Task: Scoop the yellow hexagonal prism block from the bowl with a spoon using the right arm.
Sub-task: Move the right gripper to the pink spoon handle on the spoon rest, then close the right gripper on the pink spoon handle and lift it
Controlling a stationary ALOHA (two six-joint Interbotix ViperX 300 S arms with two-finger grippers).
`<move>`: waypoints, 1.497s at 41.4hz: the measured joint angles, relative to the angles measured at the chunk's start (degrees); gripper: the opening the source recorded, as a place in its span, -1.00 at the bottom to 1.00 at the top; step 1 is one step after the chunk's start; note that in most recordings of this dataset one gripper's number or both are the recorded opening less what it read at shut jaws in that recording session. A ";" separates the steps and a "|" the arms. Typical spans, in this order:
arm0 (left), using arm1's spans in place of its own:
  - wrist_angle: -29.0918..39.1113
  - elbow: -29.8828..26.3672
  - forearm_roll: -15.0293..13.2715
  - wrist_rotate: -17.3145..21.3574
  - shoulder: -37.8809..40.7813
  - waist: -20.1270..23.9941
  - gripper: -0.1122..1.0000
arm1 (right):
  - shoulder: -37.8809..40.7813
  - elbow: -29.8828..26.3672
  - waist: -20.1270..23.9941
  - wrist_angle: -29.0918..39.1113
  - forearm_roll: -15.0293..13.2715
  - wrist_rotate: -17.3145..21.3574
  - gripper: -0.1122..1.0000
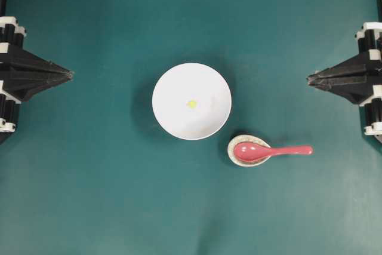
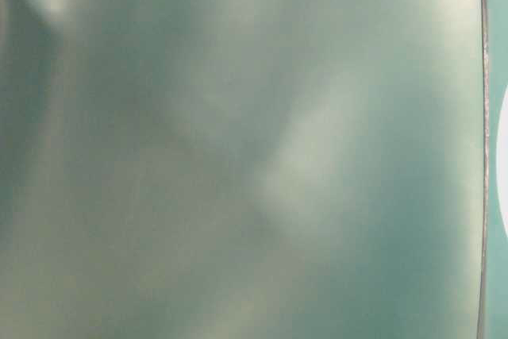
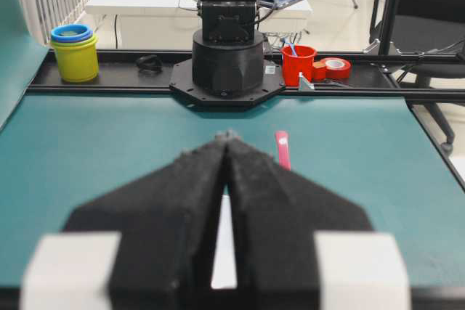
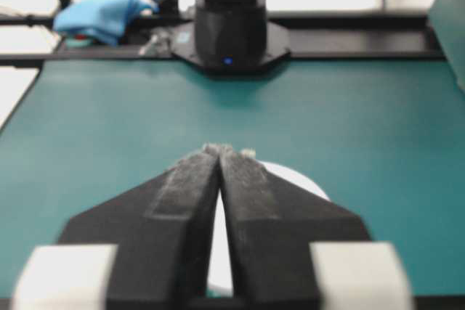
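Teal tabletop (image 1: 89, 195) lying under both parked arms, with the spoon's handle pointing toward the right arm.

The right gripper (image 1: 310, 79) is resting clenched and empty at the right edge; the left gripper (image 1: 70, 74) is sitting likewise clenched at the left edge. The spoon (image 1: 268, 150) is lying with its scoop in the speckled spoon rest (image 1: 234, 158), long axis running left to right, nearer the right gripper. The yellow hexagonal prism block (image 1: 191, 104) is sitting near the middle of the white bowl (image 1: 173, 85), just up-left of the spoon rest.
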 measured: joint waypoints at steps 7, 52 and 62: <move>0.00 0.00 0.00 0.00 0.09 0.00 -0.80 | 1.85 0.53 0.09 -0.09 0.09 0.00 0.17; 0.00 0.00 0.26 0.62 0.09 0.00 -0.80 | 45.44 12.74 19.60 -47.55 14.33 3.25 0.23; 0.00 0.00 0.35 0.62 0.09 0.00 -0.80 | 53.79 11.69 23.82 -51.06 18.46 4.39 0.23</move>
